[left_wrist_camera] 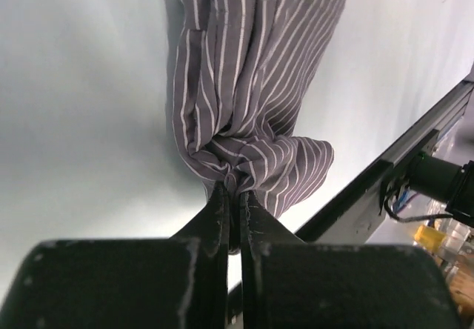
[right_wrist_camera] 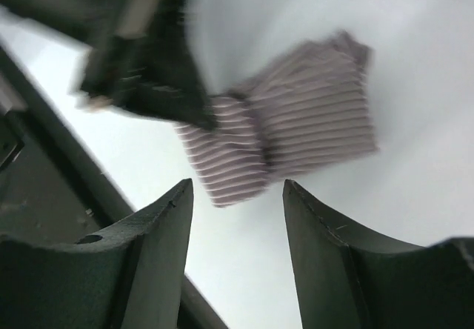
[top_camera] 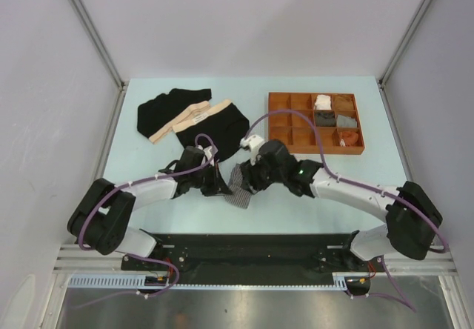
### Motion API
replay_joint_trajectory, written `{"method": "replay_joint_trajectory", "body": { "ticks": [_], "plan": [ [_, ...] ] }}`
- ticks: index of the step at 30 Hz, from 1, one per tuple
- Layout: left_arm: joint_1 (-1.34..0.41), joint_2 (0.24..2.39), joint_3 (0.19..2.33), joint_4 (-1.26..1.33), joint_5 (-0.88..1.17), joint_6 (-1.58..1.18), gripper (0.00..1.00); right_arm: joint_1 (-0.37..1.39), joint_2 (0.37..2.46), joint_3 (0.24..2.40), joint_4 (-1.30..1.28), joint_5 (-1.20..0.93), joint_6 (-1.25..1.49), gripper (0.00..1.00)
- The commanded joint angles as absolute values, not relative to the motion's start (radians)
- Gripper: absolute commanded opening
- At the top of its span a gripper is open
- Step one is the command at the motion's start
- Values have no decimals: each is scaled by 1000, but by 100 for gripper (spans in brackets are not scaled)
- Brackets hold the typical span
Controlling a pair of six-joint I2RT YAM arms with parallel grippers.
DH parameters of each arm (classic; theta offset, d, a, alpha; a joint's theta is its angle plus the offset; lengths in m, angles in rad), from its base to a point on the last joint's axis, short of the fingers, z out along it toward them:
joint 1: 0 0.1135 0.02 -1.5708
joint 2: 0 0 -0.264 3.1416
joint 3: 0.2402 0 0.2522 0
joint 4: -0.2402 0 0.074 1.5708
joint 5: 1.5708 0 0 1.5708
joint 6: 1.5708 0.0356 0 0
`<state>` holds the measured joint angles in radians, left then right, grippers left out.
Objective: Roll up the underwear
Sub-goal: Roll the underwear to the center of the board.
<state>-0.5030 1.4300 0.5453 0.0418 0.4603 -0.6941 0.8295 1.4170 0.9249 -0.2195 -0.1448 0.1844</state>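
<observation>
From the top view, the boxer short (top_camera: 238,193) sits at centre frame, low on the table (top_camera: 326,195). It is between the left gripper (top_camera: 224,187) on its left and the right gripper (top_camera: 246,183) on its right. Above it, upper left, 2 briefs (top_camera: 167,108) lie overlapping. The compartmented tray (top_camera: 280,101) is upper right, with small bundles (top_camera: 324,101) in its right-hand compartments.

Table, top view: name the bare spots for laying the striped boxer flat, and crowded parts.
Bare: strip of table along its front edge; gap between black briefs and tray. Crowded: centre, where the left claw pinches the striped boxer beside the right claw.
</observation>
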Motion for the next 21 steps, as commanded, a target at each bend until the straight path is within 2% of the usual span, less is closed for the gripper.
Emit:
{"method": "replay_joint_trajectory", "body": {
  "ticks": [1, 5, 9, 21],
  "plan": [
    [-485, 1401, 606, -204, 518, -628, 0, 1035, 1402, 948, -135, 115, 58, 56],
    [-456, 1410, 609, -248, 571, -618, 0, 1198, 1457, 948, -61, 202, 12, 56],
    [-431, 1419, 612, -261, 606, -615, 0, 1267, 1547, 945, -12, 258, 3, 54],
    [-394, 1430, 615, -267, 679, -632, 0, 1365, 1680, 928, 55, 389, -55, 52]
  ]
}}
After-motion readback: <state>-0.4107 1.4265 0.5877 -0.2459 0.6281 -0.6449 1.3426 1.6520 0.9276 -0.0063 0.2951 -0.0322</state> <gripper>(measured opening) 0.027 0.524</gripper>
